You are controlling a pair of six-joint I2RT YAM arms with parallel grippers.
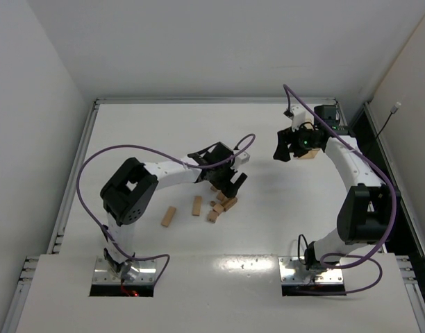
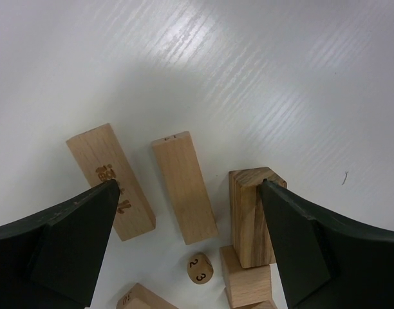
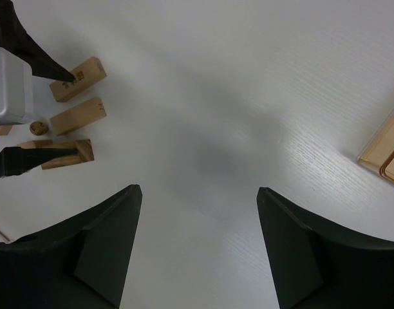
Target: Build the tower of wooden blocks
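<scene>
Black fingers (image 2: 68, 244) of the left gripper (image 2: 188, 185) fill the wrist view's lower corners, spread wide over three light-brown rectangular wooden planks (image 2: 183, 174) lying loose on the white table (image 2: 248, 64) (nothing is stacked yet). One fingertip touches the darker plank (image 2: 252, 215). Closing here would likely trap several planks together or shove them askew. Well apart, the right gripper (image 3: 198, 190) hangs spread and empty.

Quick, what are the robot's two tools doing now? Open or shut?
Left tool: open, holding nothing.
Right tool: open, holding nothing.
</scene>
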